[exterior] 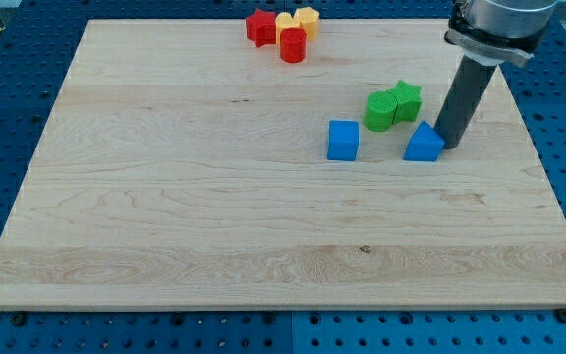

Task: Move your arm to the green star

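Note:
The green star (407,96) lies on the wooden board at the view's upper right, touching a green cylinder-like block (380,111) on its left. My tip (449,145) rests on the board just right of a blue triangular block (423,144), touching or nearly touching it. The tip is below and to the right of the green star, about a block's width away. The dark rod rises from the tip toward the view's top right.
A blue cube (343,140) sits left of the blue triangular block. At the view's top centre a red star (260,27), a red cylinder (293,45) and two yellow blocks (301,20) cluster together. The board's right edge (543,167) is near.

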Action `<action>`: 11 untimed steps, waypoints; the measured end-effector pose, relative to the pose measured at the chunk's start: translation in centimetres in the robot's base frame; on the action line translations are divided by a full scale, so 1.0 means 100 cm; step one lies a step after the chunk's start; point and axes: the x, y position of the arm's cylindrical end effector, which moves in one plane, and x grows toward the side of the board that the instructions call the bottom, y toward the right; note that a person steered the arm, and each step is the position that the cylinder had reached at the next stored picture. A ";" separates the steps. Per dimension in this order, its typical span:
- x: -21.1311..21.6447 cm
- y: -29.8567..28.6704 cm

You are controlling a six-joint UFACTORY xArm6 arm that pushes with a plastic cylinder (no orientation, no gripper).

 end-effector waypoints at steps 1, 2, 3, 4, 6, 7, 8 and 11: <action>0.003 -0.010; 0.003 -0.006; -0.002 0.048; -0.029 0.084; -0.098 0.014; -0.100 -0.060; -0.100 -0.104; -0.079 -0.086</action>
